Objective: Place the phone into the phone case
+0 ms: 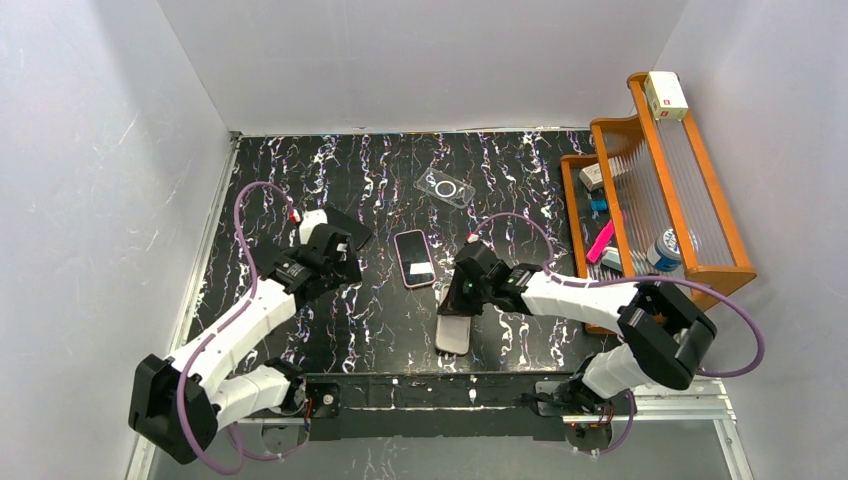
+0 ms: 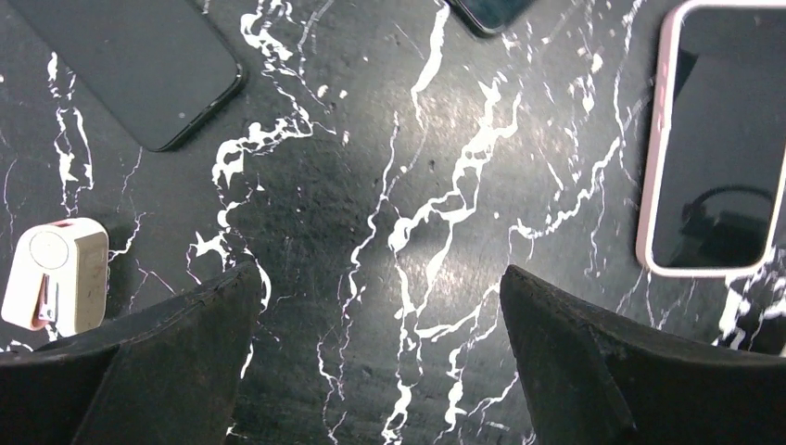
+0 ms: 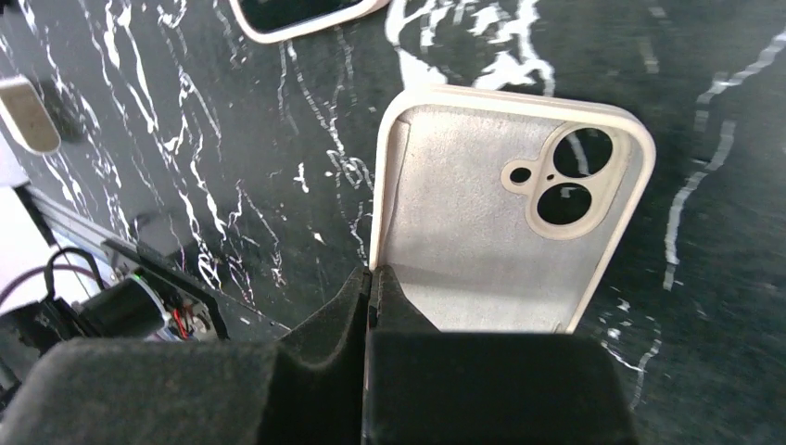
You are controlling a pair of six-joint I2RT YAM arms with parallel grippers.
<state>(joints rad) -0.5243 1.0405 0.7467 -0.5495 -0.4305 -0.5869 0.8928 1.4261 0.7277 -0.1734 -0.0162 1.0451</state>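
Now right fingers (image 3: 329,320) clamping shut on side wall of beige phone case (image 3: 500,213), near front of worktop (image 1: 500,180). Case looking light, bendy, thin-walled; rim grip suiting it. left fingers (image 2: 185,352) hanging wide apart, empty. bare black phone (image 2: 139,74) lying nearby: probably rigid, slick, best gripped across long edges.

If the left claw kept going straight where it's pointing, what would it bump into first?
The left gripper would most likely meet the bare table between its open jaws. The pink-edged phone lies off to one side, out of that line; depth is hard to judge.
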